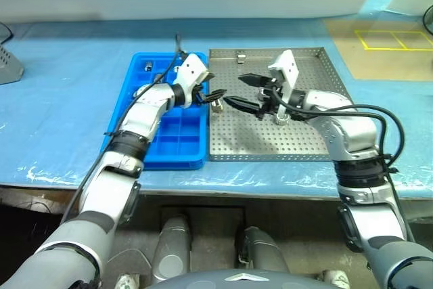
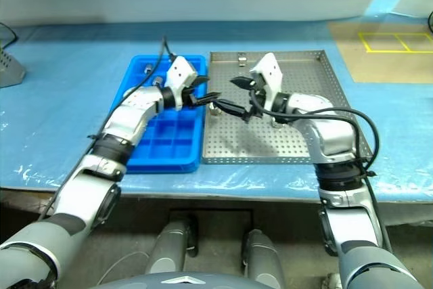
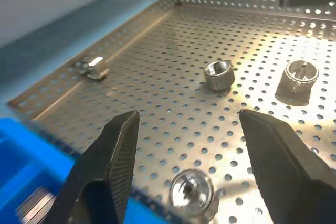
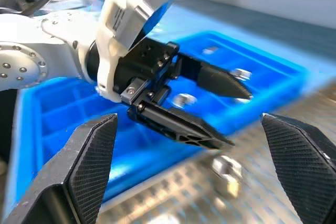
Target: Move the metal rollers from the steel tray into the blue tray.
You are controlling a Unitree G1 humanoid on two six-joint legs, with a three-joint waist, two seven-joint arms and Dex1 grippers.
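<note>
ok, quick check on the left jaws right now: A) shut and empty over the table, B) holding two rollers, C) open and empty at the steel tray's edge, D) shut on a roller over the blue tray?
C: the left gripper has its jaws apart with nothing between them, poised over the steel tray near its edge beside the blue tray, with a roller lying loose on the tray floor below.

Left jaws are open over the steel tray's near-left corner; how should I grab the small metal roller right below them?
Grip the small silvery metal roller across its round outer wall, coming from above: it stands upright on the perforated steel tray, hole up, with free space around it.
</note>
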